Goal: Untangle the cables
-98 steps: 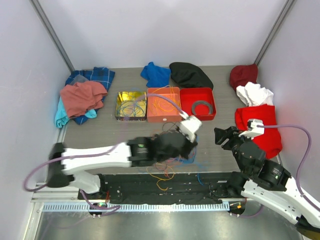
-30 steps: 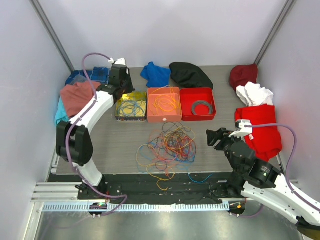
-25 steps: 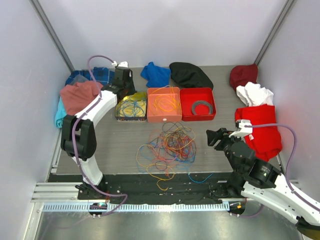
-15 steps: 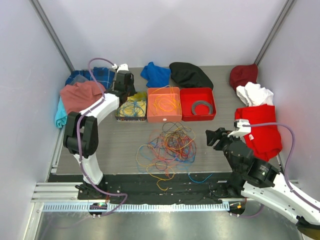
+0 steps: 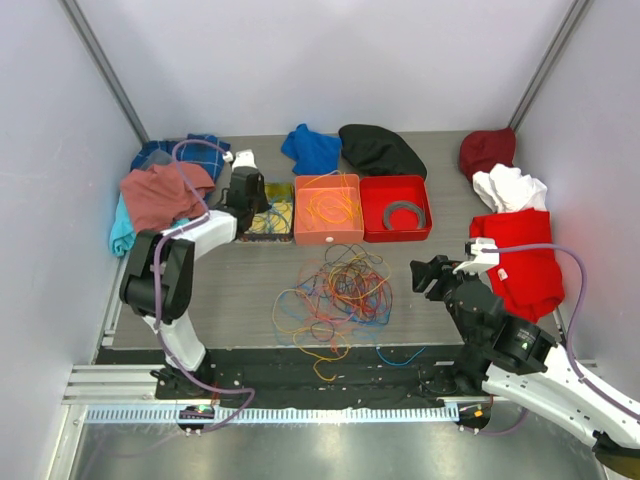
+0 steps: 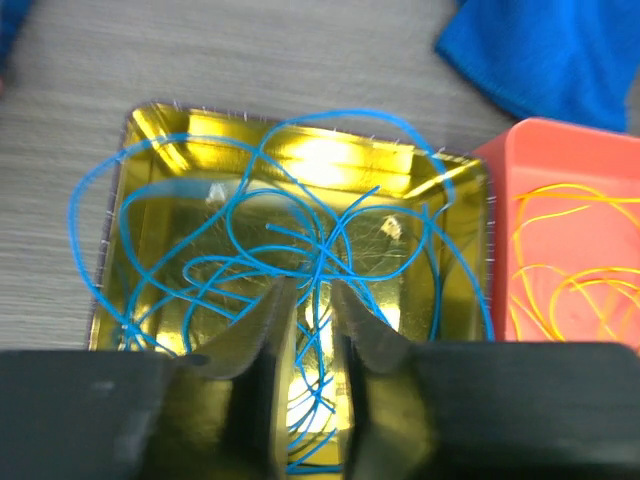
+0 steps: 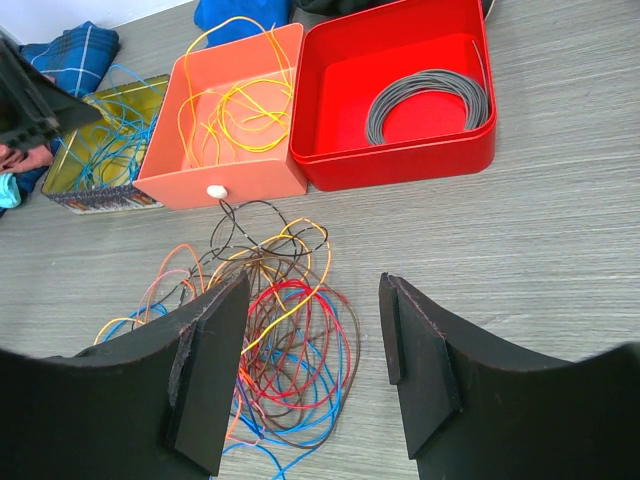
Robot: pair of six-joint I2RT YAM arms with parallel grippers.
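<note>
Black mat strip along the near edge, with a few loose orange and blue strands trailing onto it. Past it, the main tangle of thin orange, yellow, blue, red and dark cables lies on the grey table; single strands can't be traced through the knot. Right gripper hangs just right of the pile, jaws wide apart, holding nothing.

Further back are three boxes in a row:
- shiny gold tray with blue wires
- orange box with yellow-orange wires
- red box with a grey coiled ring

Left gripper sits over the gold tray and hides only its left part from above. Its jaws are parted to a narrow slit, wider than the blue strands in the gap, so nothing is clamped. Clothes are heaped along the back.
</note>
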